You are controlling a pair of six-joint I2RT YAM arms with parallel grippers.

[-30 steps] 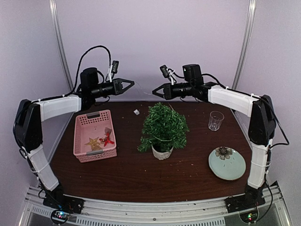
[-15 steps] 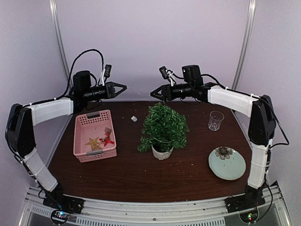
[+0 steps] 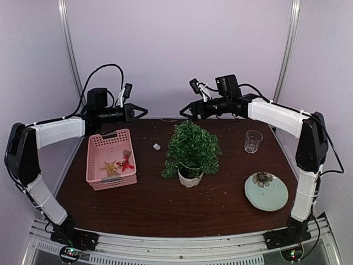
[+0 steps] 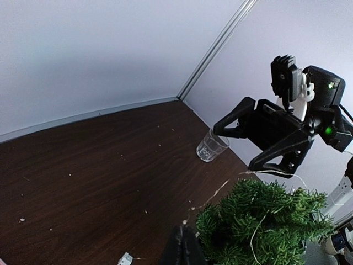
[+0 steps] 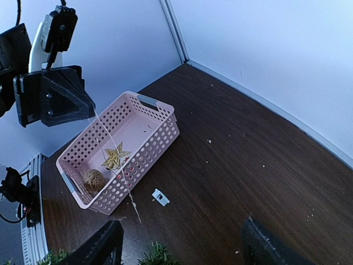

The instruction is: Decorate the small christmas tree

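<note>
Top: the left pincer [image 3: 142,112] is pressed together, the right pincer [image 3: 185,112] spread, their tips facing each other and well apart. The tree [image 3: 192,148] stands below the right pincer, nearer the bases. A basket [image 3: 110,159] lies under the left one.

Left wrist: the left tips pinch a wire [image 4: 220,189] running over the treetop towards the right pincer.

Right wrist: its fingers [image 5: 105,245] stand wide, with nothing between them. The wire hangs from the left pincer over the basket, which holds 2 stars [image 5: 114,157].

The dark brown wood-grain table [image 3: 165,204] looks smooth and faintly glossy; the pink perforated plastic basket [image 3: 113,184] is matt.
</note>
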